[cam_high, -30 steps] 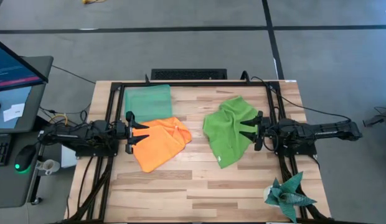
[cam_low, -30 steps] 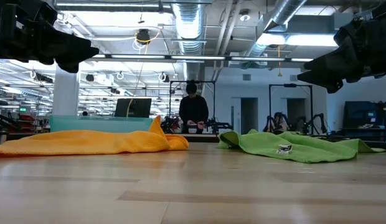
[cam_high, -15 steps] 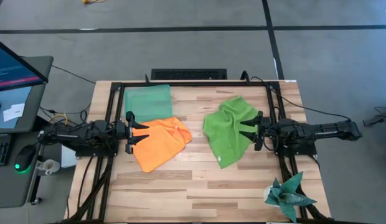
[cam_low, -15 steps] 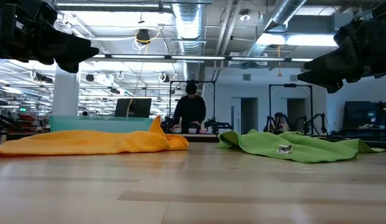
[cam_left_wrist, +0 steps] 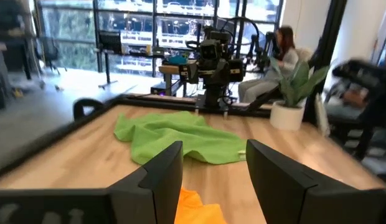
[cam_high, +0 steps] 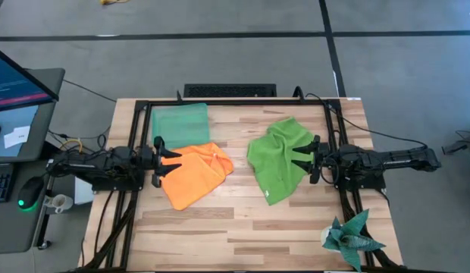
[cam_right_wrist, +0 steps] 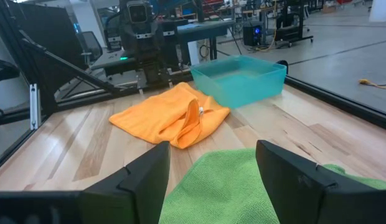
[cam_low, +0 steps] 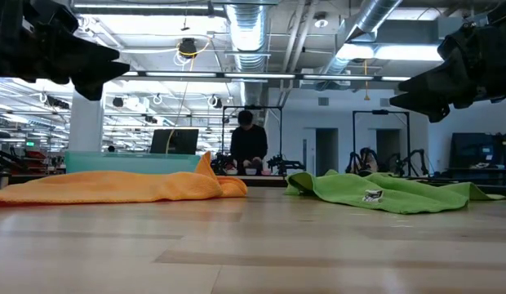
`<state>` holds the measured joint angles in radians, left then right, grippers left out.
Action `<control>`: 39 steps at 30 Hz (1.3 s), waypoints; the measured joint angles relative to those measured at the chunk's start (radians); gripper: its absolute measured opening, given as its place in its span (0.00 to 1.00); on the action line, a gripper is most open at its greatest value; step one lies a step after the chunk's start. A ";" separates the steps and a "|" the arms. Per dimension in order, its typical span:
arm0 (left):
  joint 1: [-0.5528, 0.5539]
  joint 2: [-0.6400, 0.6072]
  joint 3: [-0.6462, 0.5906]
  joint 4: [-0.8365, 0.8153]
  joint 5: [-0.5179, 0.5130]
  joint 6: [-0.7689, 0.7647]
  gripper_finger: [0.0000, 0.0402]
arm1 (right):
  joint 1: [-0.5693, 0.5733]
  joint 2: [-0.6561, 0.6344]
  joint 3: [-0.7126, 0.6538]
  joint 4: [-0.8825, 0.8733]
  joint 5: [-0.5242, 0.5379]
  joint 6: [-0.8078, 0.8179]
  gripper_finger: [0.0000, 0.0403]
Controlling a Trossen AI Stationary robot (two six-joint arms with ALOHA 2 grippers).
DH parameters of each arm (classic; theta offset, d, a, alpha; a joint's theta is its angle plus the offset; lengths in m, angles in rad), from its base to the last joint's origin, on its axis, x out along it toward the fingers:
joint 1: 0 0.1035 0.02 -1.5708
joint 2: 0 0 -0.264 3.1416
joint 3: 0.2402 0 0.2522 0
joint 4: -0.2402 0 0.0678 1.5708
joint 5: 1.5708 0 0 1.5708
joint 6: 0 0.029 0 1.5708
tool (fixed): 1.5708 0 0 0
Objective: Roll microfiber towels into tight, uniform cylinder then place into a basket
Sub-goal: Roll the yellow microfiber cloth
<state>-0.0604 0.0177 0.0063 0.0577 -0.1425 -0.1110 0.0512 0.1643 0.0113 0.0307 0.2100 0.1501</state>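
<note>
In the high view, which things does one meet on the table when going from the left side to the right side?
Left hand → orange towel → green towel → right hand. The basket sits above the orange towel, so its place in the order is unclear.

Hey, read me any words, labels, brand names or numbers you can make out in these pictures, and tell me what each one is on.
No text can be read anywhere.
Green towel: a small white tag with dark marks, too small to read.
Monitor beside the table: lines on the screen, too blurred to read.
Orange towel, basket, both grippers: no lettering shows.
</note>
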 joint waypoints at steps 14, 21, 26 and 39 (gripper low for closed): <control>0.000 0.000 0.000 0.007 0.009 -0.038 0.42 | 0.000 0.000 0.000 0.000 0.000 0.000 0.65; 0.000 0.000 0.000 0.008 0.030 -0.054 0.42 | 0.000 0.000 0.000 0.000 0.000 0.000 0.65; 0.000 0.001 0.000 -0.009 0.031 -0.082 0.42 | 0.000 0.000 0.000 0.000 0.000 0.000 0.65; 0.000 0.023 0.000 -0.007 0.023 0.029 0.42 | 0.000 0.000 0.000 0.000 0.000 0.000 0.65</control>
<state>-0.0605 0.0406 0.0065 0.0505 -0.1200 -0.0815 0.0509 0.1642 0.0116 0.0307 0.2103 0.1501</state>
